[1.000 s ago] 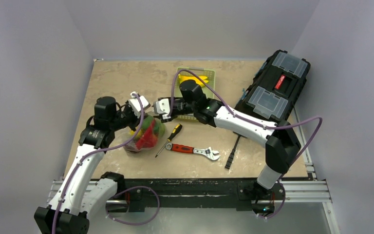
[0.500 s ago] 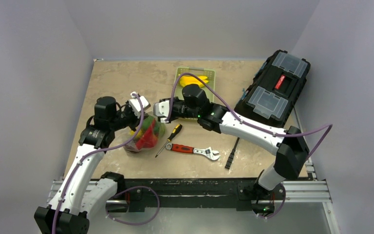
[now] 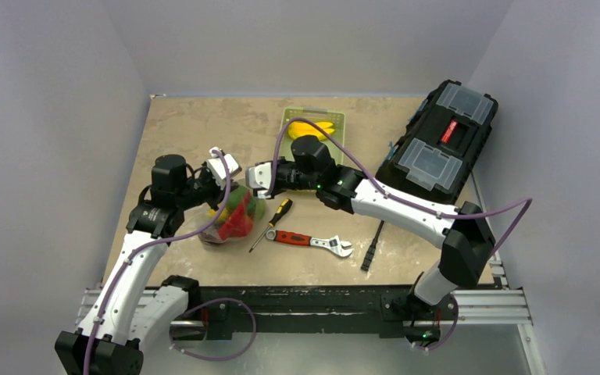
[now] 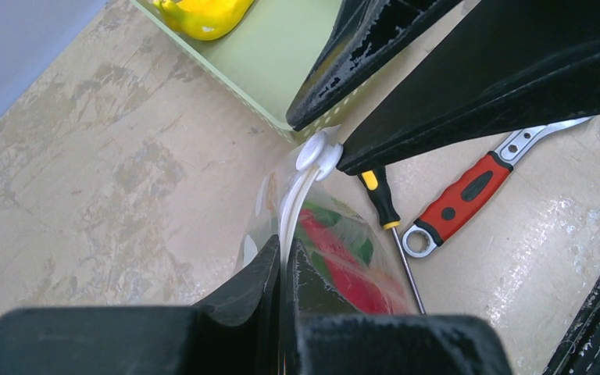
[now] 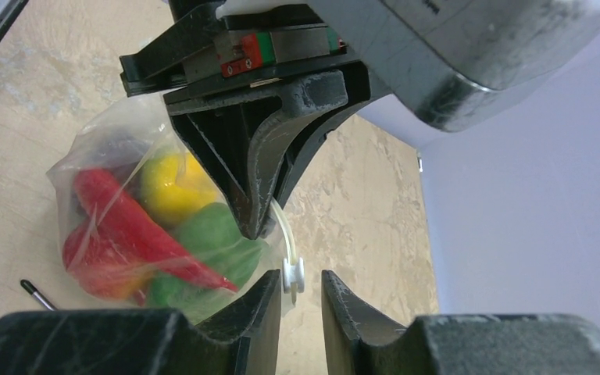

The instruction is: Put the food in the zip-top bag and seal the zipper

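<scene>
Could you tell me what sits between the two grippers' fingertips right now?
The bag's zipper strip and its white slider; both wrist views show the slider between the right gripper's tips.

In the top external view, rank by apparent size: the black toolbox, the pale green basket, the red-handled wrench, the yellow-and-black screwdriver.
1. Black toolbox with clear lid compartments
2. Pale green slotted basket, partly hidden by the right arm
3. Red-handled wrench
4. Yellow-and-black screwdriver, close to the wrench

Clear bag holds red, yellow, green food.
</scene>
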Tool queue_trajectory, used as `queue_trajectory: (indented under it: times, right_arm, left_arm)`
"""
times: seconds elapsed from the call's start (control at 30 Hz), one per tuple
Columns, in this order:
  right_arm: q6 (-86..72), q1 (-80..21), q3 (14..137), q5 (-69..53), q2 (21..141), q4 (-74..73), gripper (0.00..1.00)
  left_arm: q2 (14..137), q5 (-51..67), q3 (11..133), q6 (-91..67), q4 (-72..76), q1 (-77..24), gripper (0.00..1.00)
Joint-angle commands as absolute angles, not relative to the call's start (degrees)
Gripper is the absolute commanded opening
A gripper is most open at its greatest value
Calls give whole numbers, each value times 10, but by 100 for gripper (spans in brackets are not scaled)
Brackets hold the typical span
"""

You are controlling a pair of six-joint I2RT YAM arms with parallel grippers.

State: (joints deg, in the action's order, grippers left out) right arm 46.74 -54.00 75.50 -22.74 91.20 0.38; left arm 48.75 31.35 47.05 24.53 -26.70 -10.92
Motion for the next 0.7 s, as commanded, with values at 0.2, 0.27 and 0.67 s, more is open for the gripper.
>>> queue_trajectory:
  times: [0.2,0.27,0.67]
  right_arm:
    - [474,-543,767,-250,918,12,23]
    - [475,-542,771,-250,923,11,19]
    - [497,-542,779,-265,946,19,0]
  left_arm:
    - [481,340,482,245,-247,-110,0]
    - [480,341,481,246,-247,-110,0]
    - [471,358,473,253,-247,-110,0]
